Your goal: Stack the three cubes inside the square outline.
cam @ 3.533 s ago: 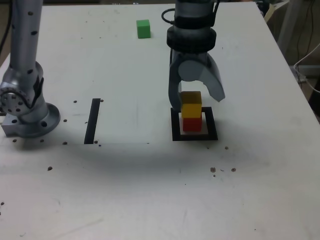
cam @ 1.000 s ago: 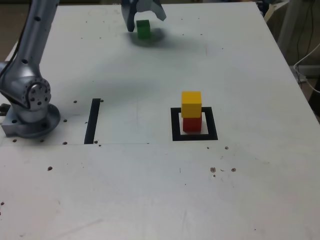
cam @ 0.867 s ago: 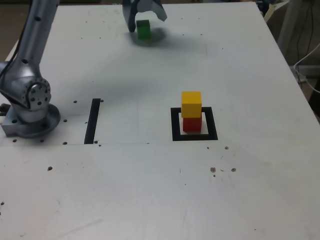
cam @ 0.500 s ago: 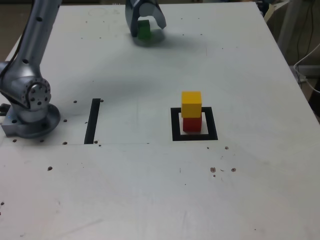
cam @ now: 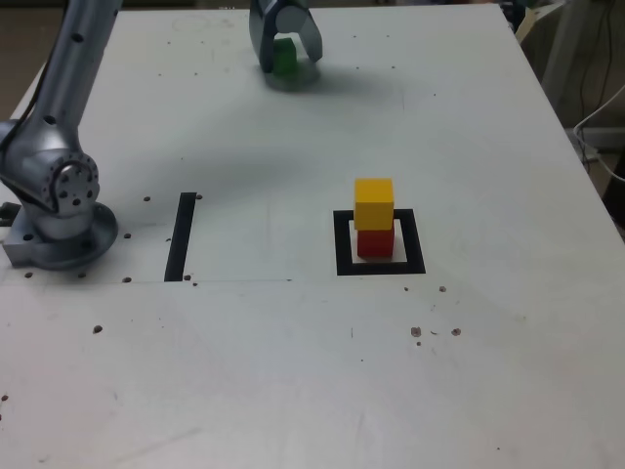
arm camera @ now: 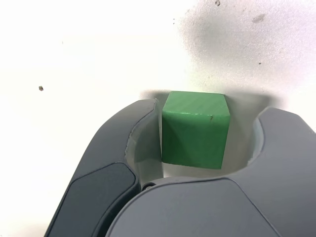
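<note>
The jaws [arm camera: 210, 131] stand partly open around the green cube [arm camera: 195, 131], with a gap on one side. The yellow cube [cam: 374, 204] rests on the red cube [cam: 375, 242], inside the square outline [cam: 414, 241]. I judge that grasping the third cube is in hand; next, the jaws should close firmly, then lift. The exterior view cuts off the wrist.

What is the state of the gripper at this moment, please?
Gripper: open, jaws around the green cube, with a gap on one side; not gripping it.
</note>
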Robot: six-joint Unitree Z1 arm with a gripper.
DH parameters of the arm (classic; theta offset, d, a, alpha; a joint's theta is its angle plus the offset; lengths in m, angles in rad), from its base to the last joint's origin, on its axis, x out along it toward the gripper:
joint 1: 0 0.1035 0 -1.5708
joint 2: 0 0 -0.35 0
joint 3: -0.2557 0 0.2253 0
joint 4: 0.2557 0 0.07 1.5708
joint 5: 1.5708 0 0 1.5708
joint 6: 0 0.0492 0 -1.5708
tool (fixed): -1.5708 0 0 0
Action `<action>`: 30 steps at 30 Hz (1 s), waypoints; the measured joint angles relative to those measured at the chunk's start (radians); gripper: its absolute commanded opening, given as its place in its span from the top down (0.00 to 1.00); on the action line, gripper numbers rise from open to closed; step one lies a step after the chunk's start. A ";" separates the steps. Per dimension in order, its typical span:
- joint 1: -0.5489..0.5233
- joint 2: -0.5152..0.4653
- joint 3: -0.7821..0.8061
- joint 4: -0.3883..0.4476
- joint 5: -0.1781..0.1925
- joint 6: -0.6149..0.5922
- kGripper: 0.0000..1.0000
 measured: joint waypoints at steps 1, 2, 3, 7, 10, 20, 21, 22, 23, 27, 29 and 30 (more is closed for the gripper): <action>0.000 0.000 0.000 -0.001 0.000 0.000 0.44; 0.000 0.000 -0.001 -0.002 0.000 0.000 0.45; 0.001 0.000 -0.001 -0.003 0.000 0.000 0.46; 0.001 -0.001 -0.001 -0.008 0.000 0.000 0.47; 0.001 -0.001 0.006 -0.021 0.001 -0.002 0.51; 0.002 -0.008 0.023 -0.049 0.003 -0.025 0.71; 0.002 -0.012 0.028 -0.049 0.003 -0.025 0.72; 0.002 -0.015 0.031 -0.049 0.003 -0.025 0.72; 0.002 -0.016 0.033 -0.049 0.003 -0.025 0.73; 0.000 -0.025 0.043 -0.040 0.003 -0.026 0.74; -0.004 -0.038 0.041 -0.018 0.002 -0.026 0.74; -0.007 -0.047 0.039 -0.002 0.001 -0.026 0.74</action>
